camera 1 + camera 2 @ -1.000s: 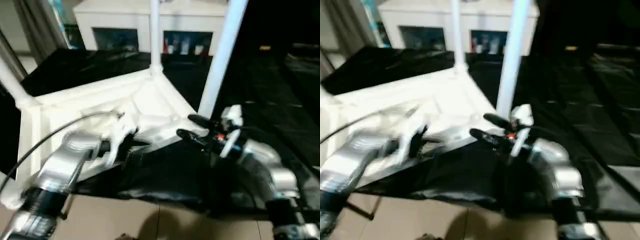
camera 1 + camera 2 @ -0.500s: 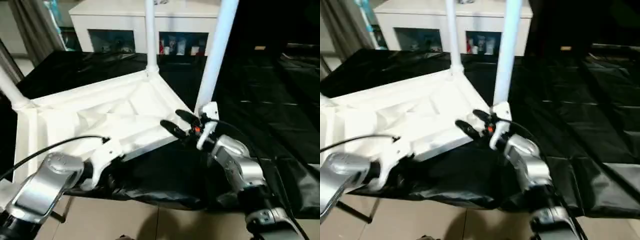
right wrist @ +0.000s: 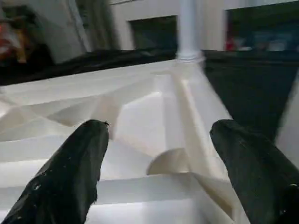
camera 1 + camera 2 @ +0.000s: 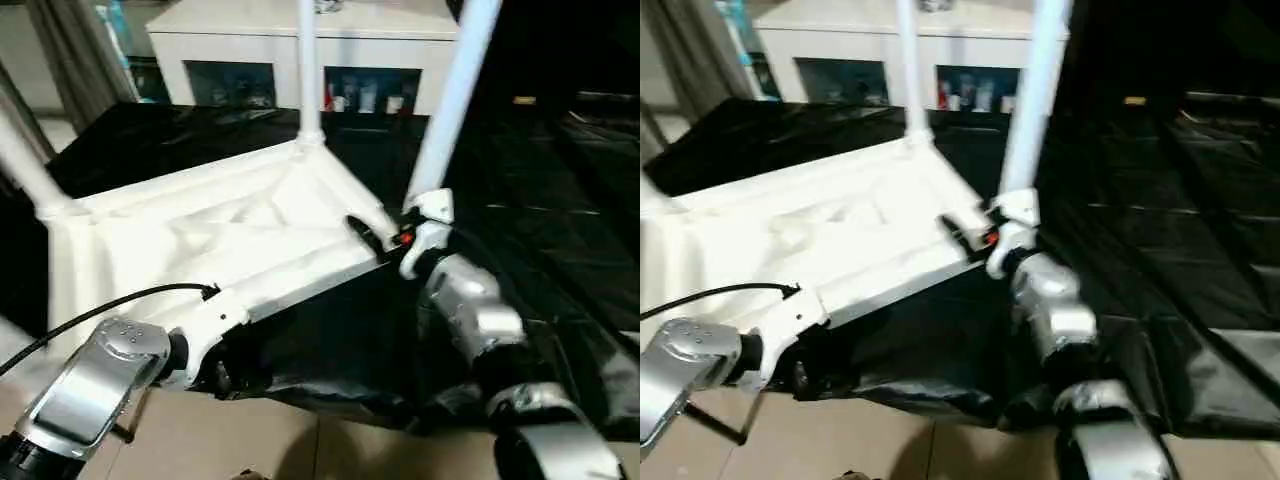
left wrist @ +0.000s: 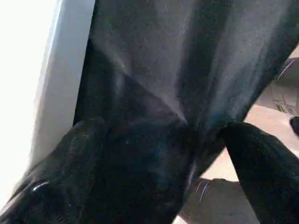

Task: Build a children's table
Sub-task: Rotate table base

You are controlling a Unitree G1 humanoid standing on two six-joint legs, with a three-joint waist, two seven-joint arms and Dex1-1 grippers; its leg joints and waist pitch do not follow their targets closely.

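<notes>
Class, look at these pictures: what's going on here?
A humanoid robot is assembling a white plastic children's table top, lying upside down on a black sheet with its ribbed underside up. Four white tube legs stand in the corner sockets. The right gripper, fingers open, reaches over the near right corner beside one leg. The left gripper, open, is down at the near edge against the sheet, holding nothing.

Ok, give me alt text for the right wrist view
Two black fingers of the open right gripper frame the ribbed underside of the white tabletop lying upside down. One white leg stands in its far corner socket, before a white cabinet.
</notes>
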